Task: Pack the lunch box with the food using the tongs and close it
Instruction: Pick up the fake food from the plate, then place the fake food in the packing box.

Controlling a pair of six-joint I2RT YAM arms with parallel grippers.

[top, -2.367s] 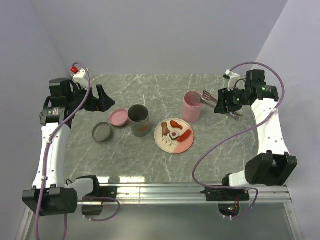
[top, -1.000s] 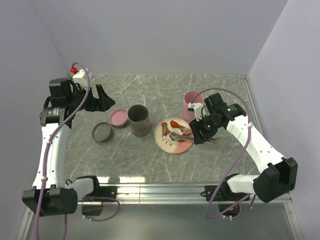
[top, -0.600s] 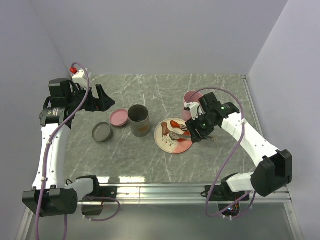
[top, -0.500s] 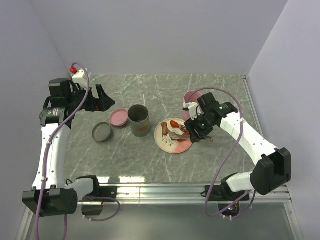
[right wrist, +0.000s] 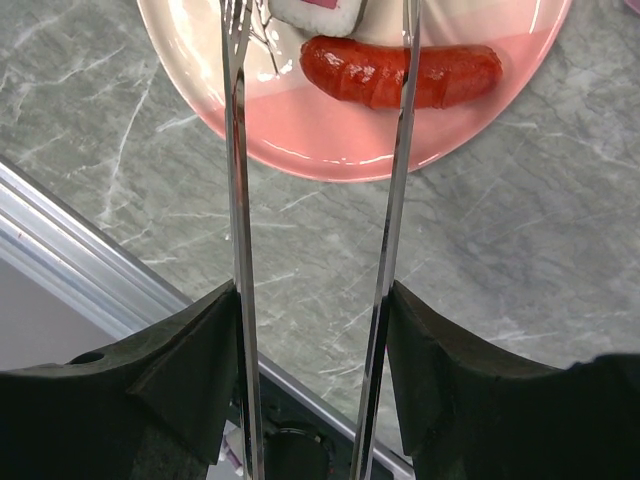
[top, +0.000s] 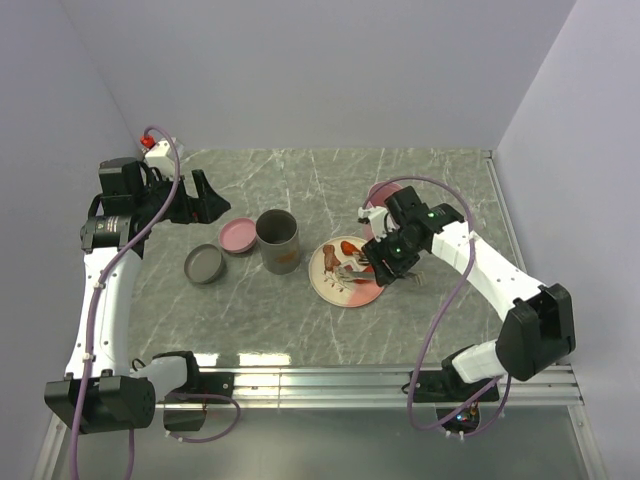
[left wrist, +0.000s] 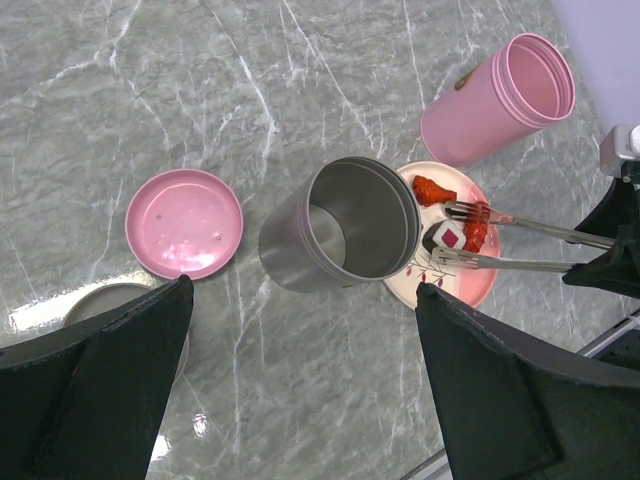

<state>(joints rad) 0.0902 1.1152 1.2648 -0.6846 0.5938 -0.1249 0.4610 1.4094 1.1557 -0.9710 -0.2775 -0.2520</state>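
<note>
Right wrist view, looking down past my own dark fingers: my right gripper is clamped on the tongs, with one slim, mirror-bright metal arm pressed along the inside of each finger. The two arms stand apart and run almost parallel out over the plate, a smooth, glossy round dish, cream fading to pink. The left arm ends in small fork-like tines. The right arm crosses above the red sausage, a ridged, shiny curved piece lying near the plate's rim. A square piece, white with a red centre, sits between the two tips. Grey veined marble table lies bare to the right of the plate, and a ribbed aluminium rail marks the table's near edge. Seen from the left wrist, the lunch box, a tall open cylinder of brushed grey metal, stands just beside the plate, with a pink tumbler beyond it and a flat pink lid on the other side. My left gripper hangs well apart, jaws spread wide and holding nothing.
</note>
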